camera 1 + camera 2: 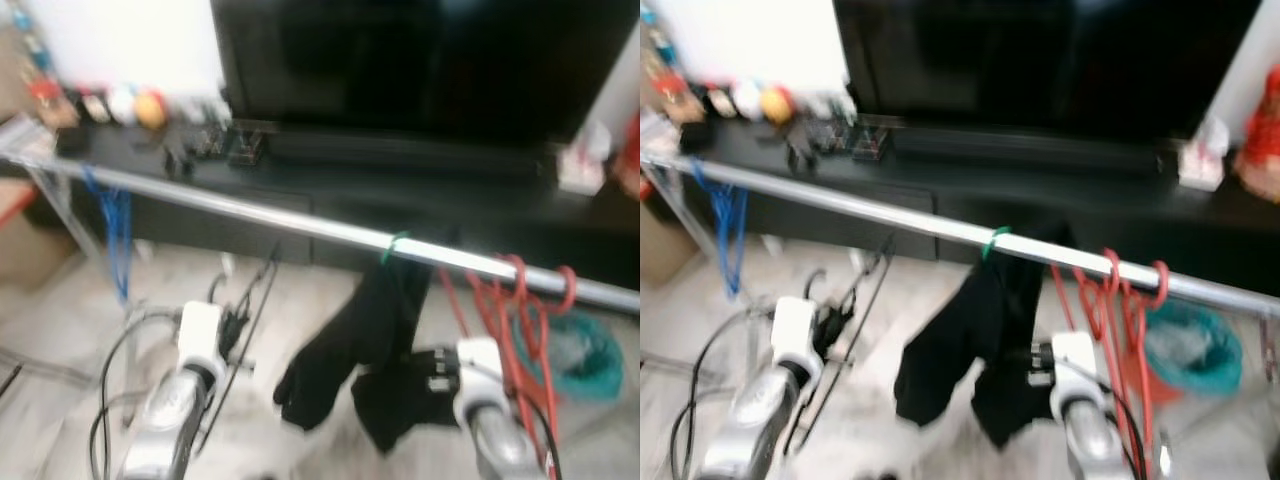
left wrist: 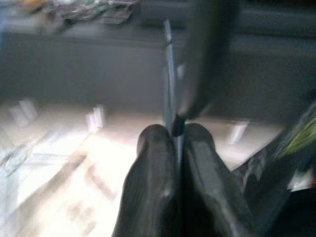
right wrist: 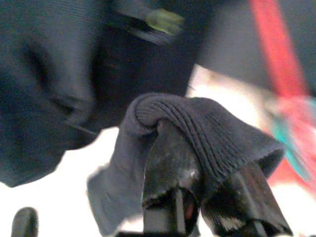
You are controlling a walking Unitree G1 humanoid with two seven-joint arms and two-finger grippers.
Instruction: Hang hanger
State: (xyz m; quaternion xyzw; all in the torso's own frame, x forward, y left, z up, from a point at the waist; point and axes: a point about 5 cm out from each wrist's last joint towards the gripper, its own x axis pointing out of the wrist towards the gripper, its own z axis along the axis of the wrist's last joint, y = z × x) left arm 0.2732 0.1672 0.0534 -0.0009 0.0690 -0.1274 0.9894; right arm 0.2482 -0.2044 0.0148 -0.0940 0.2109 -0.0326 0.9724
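A home living room is shown. A large dark television [image 1: 420, 60] is set on a long, low black media cabinet [image 1: 330, 190] bearing small ornaments [image 1: 110, 105]. A silver clothes rail [image 1: 300, 225] carrying red hangers [image 1: 520, 300] and a black garment [image 1: 370, 340] is placed over a pale tiled floor [image 1: 60, 330].

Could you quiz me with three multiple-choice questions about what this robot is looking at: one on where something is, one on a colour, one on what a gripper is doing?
1. Where does the black garment hang?
A. from the metal rail
B. over the TV
C. inside a box

2. What colour are the empty hangers at the rail's right?
A. white
B. red
C. yellow

3. What is the right gripper doing?
A. pressing a button
B. holding a cup
C. pinching dark knit fabric

Answers: 1 A, it drapes from the rail by a green hook; 2 B, plainly red; 3 C, fabric folds over its fingers.
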